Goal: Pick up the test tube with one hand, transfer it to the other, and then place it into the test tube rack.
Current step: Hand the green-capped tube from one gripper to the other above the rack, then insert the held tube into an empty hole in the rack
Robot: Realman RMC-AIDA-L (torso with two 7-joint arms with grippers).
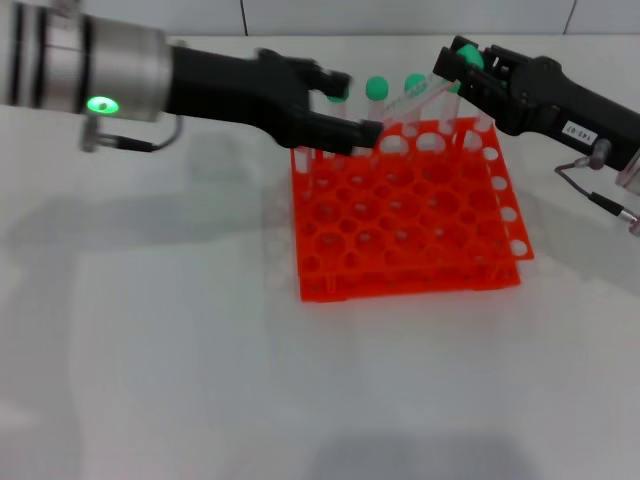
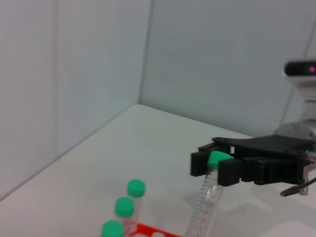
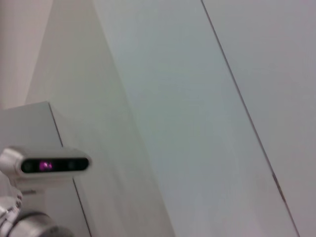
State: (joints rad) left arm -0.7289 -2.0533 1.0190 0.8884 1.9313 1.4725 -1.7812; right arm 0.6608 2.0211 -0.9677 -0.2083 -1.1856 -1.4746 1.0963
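Here the labelled black right claw (image 1: 458,68) pinches the slender clear green-capped test tube (image 2: 206,202) by its cap, tilted toward the bright orange grid rack (image 1: 405,215) for insertion, while the unlabelled left claw (image 1: 350,105) stands spread beside it

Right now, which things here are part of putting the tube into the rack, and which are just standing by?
In the job:
slender clear test tube with green cap, held tilted at its cap end by the labelled black right gripper
bright orange plastic test tube rack
unlabelled black left gripper, over the rack's far edge

Standing by:
four other green-capped tubes in the rack
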